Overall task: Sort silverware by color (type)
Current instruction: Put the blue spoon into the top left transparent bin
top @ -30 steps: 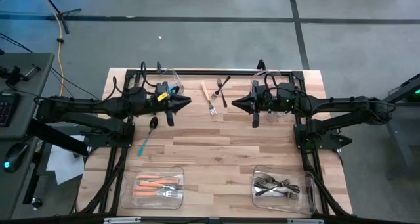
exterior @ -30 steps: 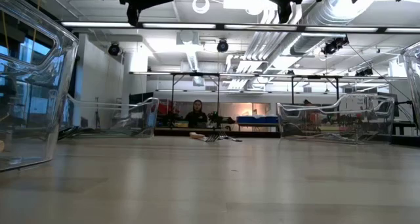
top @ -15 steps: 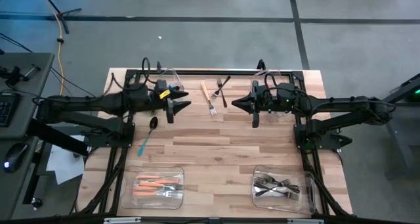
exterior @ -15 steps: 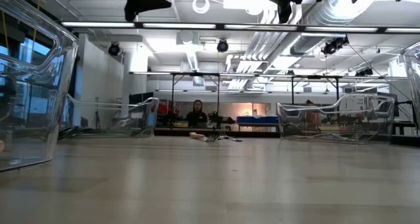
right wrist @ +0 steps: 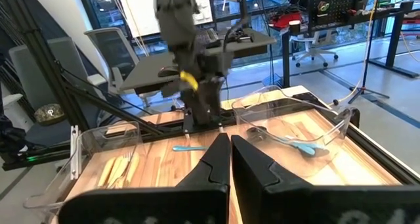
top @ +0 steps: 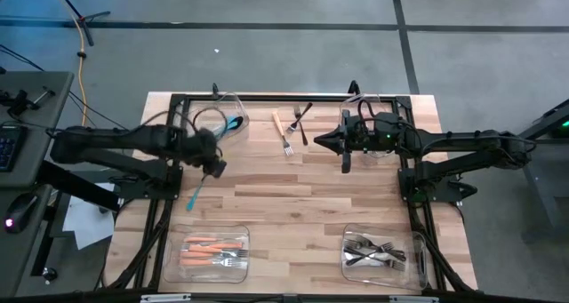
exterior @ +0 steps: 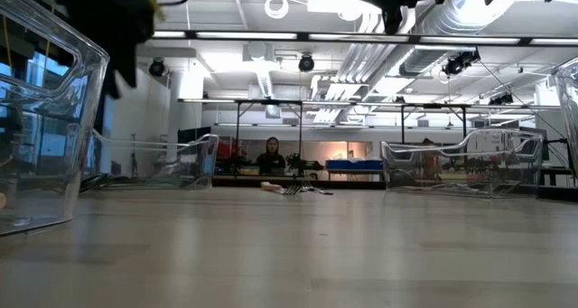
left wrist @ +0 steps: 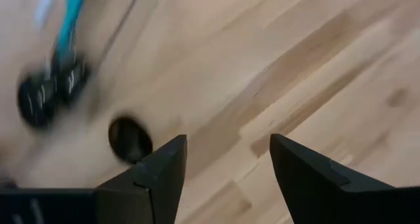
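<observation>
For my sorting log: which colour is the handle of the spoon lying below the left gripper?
Teal, on the spoon; the high view shows it best.

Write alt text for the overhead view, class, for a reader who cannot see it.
Two dark arms reach over a wooden table; the left pincer hangs above a teal-handled spoon, the right pincer waits opposite. Loose forks lie at the far edge, with sorted silverware in two near bins.

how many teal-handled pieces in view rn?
At least 3. One teal spoon lies on the table by the left hand; at least two teal pieces sit in the far-left clear bin. The left arm may hide others.
</observation>
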